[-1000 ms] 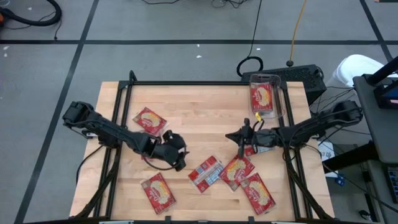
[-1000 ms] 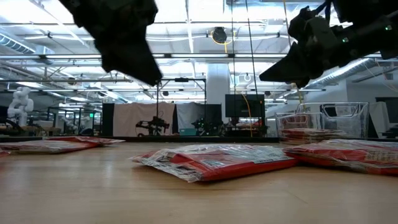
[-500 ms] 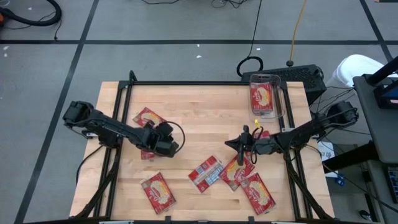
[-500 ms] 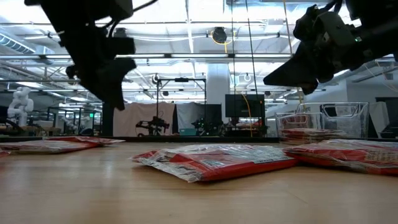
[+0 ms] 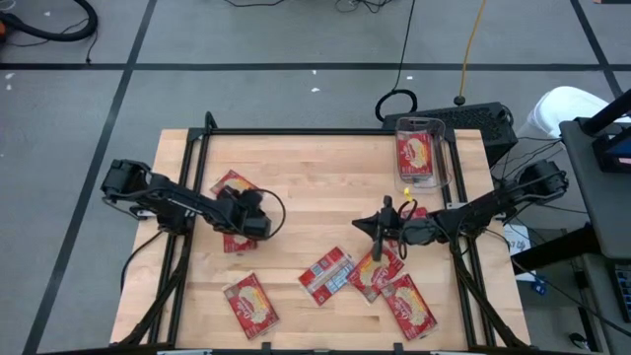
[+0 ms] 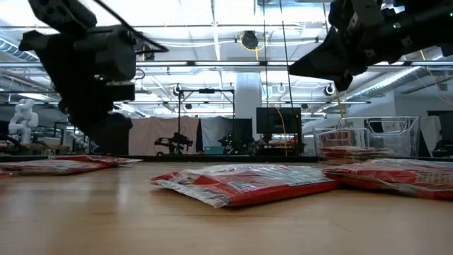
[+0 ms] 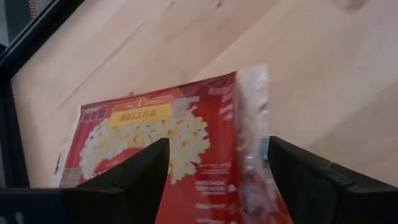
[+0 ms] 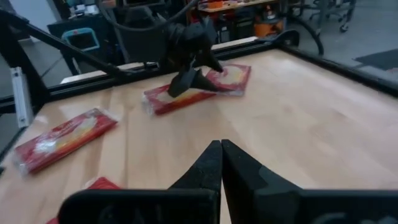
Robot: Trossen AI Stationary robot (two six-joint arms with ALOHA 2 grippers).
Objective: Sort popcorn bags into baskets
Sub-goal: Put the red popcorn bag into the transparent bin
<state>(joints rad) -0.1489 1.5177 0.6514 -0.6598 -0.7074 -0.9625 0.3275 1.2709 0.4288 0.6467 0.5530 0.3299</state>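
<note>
Left gripper [image 7: 214,163] is low over the two overlapping popcorn bags [image 5: 233,187] at the left side of the tabletop [image 5: 325,177] — jaws spread wide, nothing held, one finger on either side of the red face and clear crimped edge of the upper bag [image 7: 180,143]. The right wrist view shows it poised right on that pair.

Right gripper [image 5: 379,226] hovers mid-tabletop, right of centre — jaws clenched shut, empty, tips pressed together [image 8: 221,163]. It sits just above the cluster of bags [image 5: 380,266] near the front right.

Other bags: one face-up at the front left [image 5: 250,303], one showing its grey-white back at front centre [image 5: 327,275], one nearest the front right corner [image 5: 408,305].

Clear basket [image 5: 443,158] is at the back right edge of the tabletop with one bag [image 5: 416,154] lying flat inside.
</note>
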